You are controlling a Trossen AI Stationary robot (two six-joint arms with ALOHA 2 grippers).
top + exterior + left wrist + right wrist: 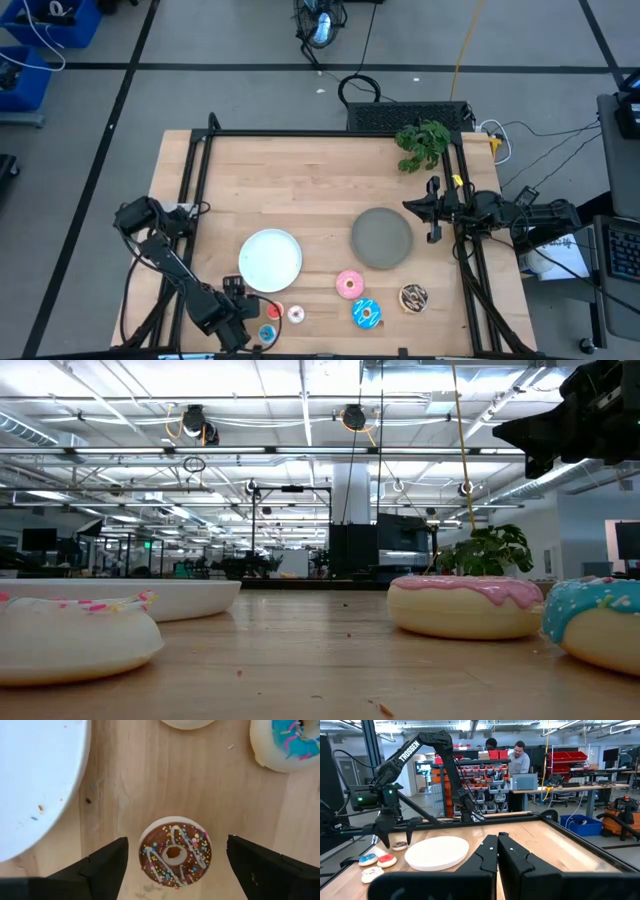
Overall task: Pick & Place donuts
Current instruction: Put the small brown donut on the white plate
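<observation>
White plate [270, 259] on pale wood worktop [290, 180]; grey plate [381, 238] beside it. Near the white plate: pink donut [349, 284], blue sprinkled donut [366, 313], brown pale-drizzled donut [413, 297], tiny brown donut [175, 853] with coloured sprinkles. Claws dark.

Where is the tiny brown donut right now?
In the left wrist view, the tiny brown donut lies on the table between the left gripper's open fingers, beside the white plate.
</observation>
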